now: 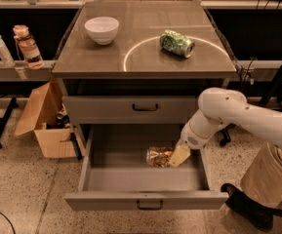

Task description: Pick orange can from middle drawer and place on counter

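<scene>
Looking down on the cabinet from the front, we see the middle drawer [130,180] pulled well out. Its front panel with the dark bar handle is nearest the camera, and its plain grey tray is exposed. The orange can [158,157] is on its side in the drawer, right of centre and toward the back of the visible tray, with its long axis running left to right.

The hand [178,157] is down inside the drawer at the can's right end. Its tan tip overlaps that end in this view, so the two appear to touch. We cannot tell whether the hand is open, closed or gripping the can, nor whether the can rests on the drawer floor or is lifted off it. As far as we can judge, most of the can's body extends to the left of the hand. The white arm [228,113] reaches in from the right and bends down over the drawer's right wall.

Above the open drawer, the upper drawer [106,109] is closed. The bench [140,18] carries a white bowl [102,29] at its left rear. A green can [177,43] lies on its side at the right, inside the thin white circle line [125,58] and near the line's far edge. Both are well apart from the orange can below.

Left of the cabinet, an open cardboard box [48,130] stands on the speckled floor, and a bottle [27,47] stands on a low shelf beyond it.
</scene>
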